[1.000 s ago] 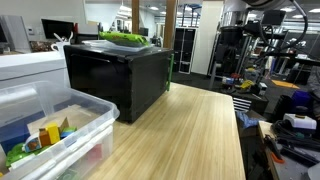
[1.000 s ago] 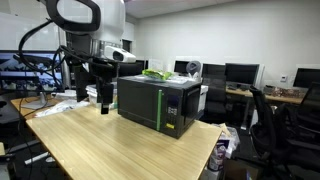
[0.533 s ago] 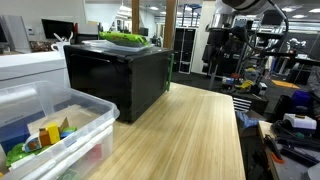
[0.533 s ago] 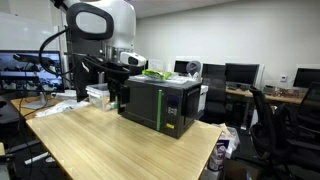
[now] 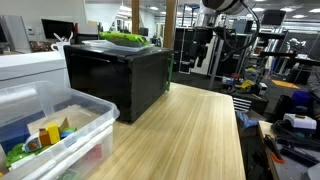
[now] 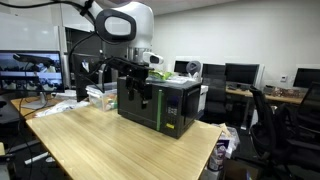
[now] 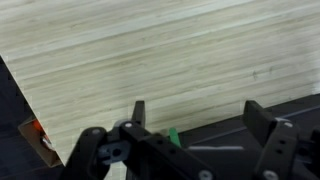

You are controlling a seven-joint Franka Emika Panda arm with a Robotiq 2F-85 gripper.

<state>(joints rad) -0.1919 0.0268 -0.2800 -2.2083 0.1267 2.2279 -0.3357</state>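
The end effector (image 7: 200, 118) hangs over the tabletop (image 7: 150, 50), fingers wide apart and empty. The black microwave (image 6: 175, 105) stands just beside it at 3 o'clock in an exterior view. A slip sideways could bang it and shake the green thing (image 6: 155, 74) off its top.

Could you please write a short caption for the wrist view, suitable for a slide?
Open gripper hovers over a light wooden table, with nothing between its fingers.
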